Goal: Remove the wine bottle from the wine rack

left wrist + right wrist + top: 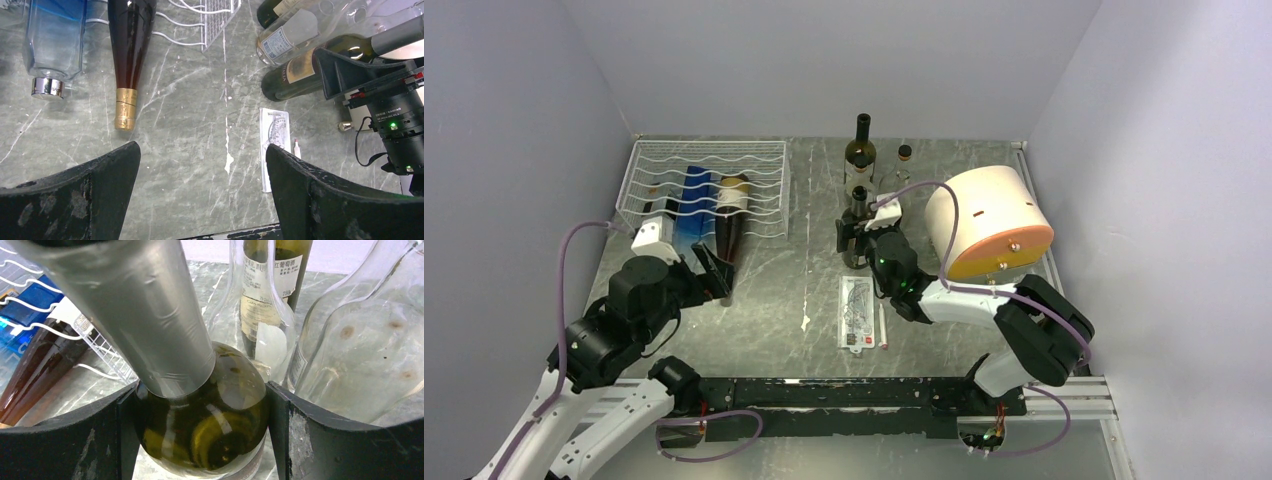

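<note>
Standing upright off wine rack (759,165), wine bottle (205,435) clamped in right claw (200,397).

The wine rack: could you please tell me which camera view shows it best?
Top external: the whole wine rack shows there, frame and wavy rungs, at the far left. The left wrist view catches only one corner along its top edge; the right wrist view shows just a few rungs at its left edge.

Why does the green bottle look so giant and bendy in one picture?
Right wrist view: the camera sits very close to the green bottle in the right tool, so it bulges and its neck looms; top view: it looks small and straight.
</note>
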{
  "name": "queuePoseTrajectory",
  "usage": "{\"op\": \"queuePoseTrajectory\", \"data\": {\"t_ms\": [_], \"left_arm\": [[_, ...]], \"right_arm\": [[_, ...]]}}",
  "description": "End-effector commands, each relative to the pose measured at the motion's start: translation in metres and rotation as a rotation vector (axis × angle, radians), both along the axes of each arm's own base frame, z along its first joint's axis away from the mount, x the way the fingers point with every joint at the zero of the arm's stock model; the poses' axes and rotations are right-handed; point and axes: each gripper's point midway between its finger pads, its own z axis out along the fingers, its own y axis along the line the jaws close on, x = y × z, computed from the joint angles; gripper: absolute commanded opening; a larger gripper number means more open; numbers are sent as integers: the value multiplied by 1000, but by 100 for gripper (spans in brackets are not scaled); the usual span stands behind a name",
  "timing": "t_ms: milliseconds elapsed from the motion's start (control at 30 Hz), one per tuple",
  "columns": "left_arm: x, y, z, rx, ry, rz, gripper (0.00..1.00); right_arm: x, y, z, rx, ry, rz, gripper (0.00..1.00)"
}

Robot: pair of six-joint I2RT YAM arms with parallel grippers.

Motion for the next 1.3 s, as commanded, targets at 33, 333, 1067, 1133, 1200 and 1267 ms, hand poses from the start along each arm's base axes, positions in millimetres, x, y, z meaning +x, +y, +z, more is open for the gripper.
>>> {"op": "queuePoseTrajectory", "data": {"t_ms": [33,333,1067,1133,1200,1267], "left_arm": [[4,-2,3,3,-18,0,99],[7,-4,0,14,-6,-6,99],[26,-22,-28,18,96,13,99],[32,-28,-35,4,100,14,96],[41,-34,-38,2,94,7,95],[52,-43,-35,8,73,-10,94]], "right_arm": [[5,-4,23,8,-43,-19,90],[-8,-10,36,-9,-46,16,100],[-84,-30,94,-54,-53,286,100],[-91,-32,96,-58,-61,309,100],[-96,-35,95,-73,-55,320,100],[-99,-39,95,-81,-52,320,100]]}}
